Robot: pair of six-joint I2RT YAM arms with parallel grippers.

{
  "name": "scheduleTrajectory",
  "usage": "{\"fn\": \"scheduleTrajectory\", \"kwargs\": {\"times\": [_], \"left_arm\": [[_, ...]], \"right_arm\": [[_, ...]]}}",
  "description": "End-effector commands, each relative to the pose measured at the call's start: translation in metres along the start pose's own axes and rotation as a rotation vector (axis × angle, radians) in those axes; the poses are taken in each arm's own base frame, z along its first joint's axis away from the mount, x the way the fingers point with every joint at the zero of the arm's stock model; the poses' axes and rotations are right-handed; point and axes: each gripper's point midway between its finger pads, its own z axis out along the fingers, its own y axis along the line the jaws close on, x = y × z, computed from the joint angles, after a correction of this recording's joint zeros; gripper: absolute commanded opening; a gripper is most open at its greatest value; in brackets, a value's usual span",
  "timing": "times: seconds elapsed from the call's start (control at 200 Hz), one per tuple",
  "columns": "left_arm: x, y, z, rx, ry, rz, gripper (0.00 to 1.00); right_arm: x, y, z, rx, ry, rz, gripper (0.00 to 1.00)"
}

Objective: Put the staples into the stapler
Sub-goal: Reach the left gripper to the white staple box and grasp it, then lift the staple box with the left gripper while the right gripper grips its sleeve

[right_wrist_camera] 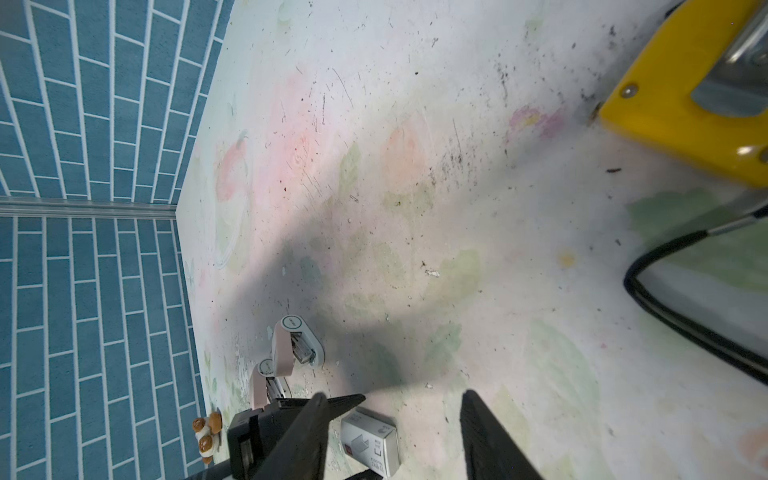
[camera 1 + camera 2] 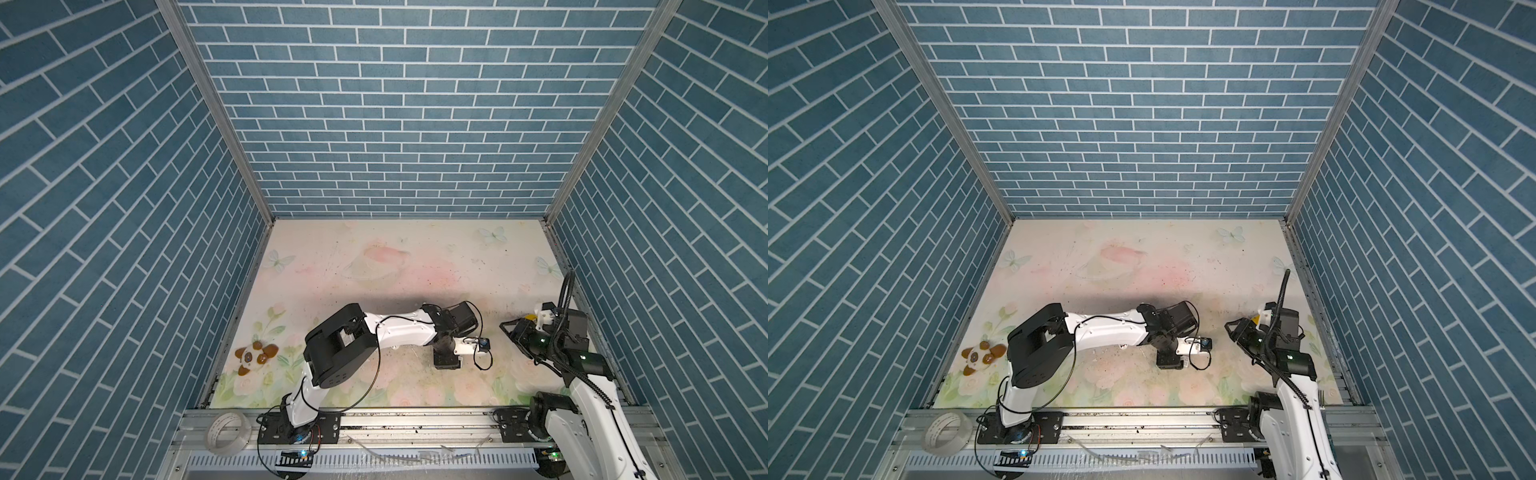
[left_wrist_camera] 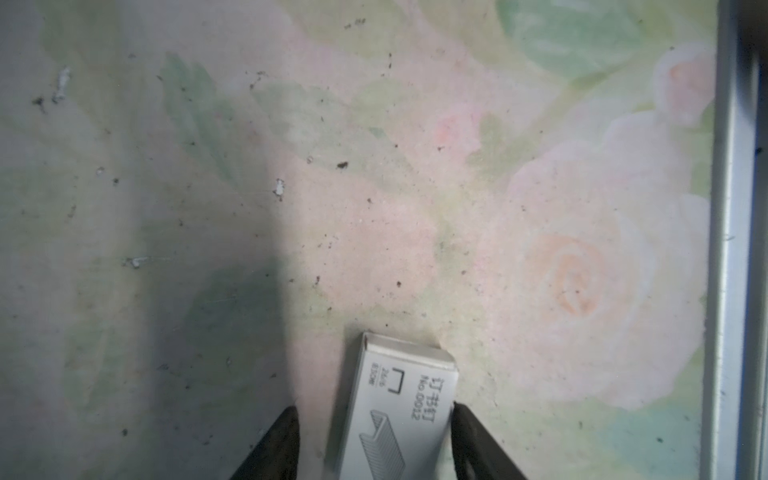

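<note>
**staples:** not themselves visible. they are judged to sit inside the closed white staple box (image 3: 399, 407), which lies flat on the floral table mat (image 3: 415, 187).

**left gripper** (image 3: 374, 408)**:** points down over the box and straddles its narrow width. one finger (image 3: 471, 440) touches the box's edge, and a gap shows at the opposite finger. the pincer is at a middling width and not yet clamped. in both top views this arm hides the box.

**staplers:** a pink-and-white stapler (image 1: 297, 343) and a second stapler (image 1: 266, 380) lie near the box but apart from it. their pink arms appear lifted.

**right gripper** (image 1: 395, 394)**:** hangs well apart from the box, facing it, with its fingers part open and nothing between them.

**other items:** a yellow tool (image 1: 685, 104), of a kind that is unclear, sits beyond the right gripper, farther from the box. a plush toy (image 2: 253, 357) lies well apart from the box, past the staplers.

**step in hand (judged):** securing the box, the opening step. no strip is out and no stapler is loaded.

**next move (judged):** the left jaws close squarely on the sleeve, firm without crushing the card. the right gripper then comes in to draw out the inner tray.
</note>
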Motion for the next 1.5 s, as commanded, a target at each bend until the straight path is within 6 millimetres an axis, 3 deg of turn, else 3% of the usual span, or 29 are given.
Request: {"fn": "scheduleTrajectory", "kwargs": {"times": [0.0,0.11,0.35,0.675,0.88,1.005,1.295,1.495], "left_arm": [[-0.001,-0.004,0.002,0.008,0.012,0.000,0.59],[0.002,-0.005,0.005,0.012,0.020,-0.007,0.57],[0.000,-0.006,0.007,0.009,0.024,-0.031,0.41],[0.001,-0.002,0.011,-0.018,0.041,-0.103,0.37],[0.003,-0.003,0.007,-0.030,0.030,-0.102,0.55],[0.003,-0.002,-0.005,-0.053,0.015,-0.078,0.60],[0.006,-0.007,-0.027,-0.072,-0.066,-0.053,0.61],[0.007,-0.001,-0.029,-0.072,-0.108,-0.073,0.62]], "right_arm": [[0.000,-0.003,-0.001,0.014,-0.009,0.011,0.52],[-0.002,-0.001,-0.001,0.012,-0.012,0.008,0.51],[-0.003,-0.002,-0.001,0.018,-0.016,0.003,0.50],[-0.003,-0.005,0.001,0.030,-0.005,-0.003,0.50],[0.000,0.001,0.006,0.011,0.054,-0.011,0.50],[0.006,0.004,0.011,-0.014,0.117,-0.002,0.50],[0.033,0.016,0.020,-0.133,0.311,0.059,0.48],[0.045,0.018,0.020,-0.158,0.369,0.087,0.46]]}}
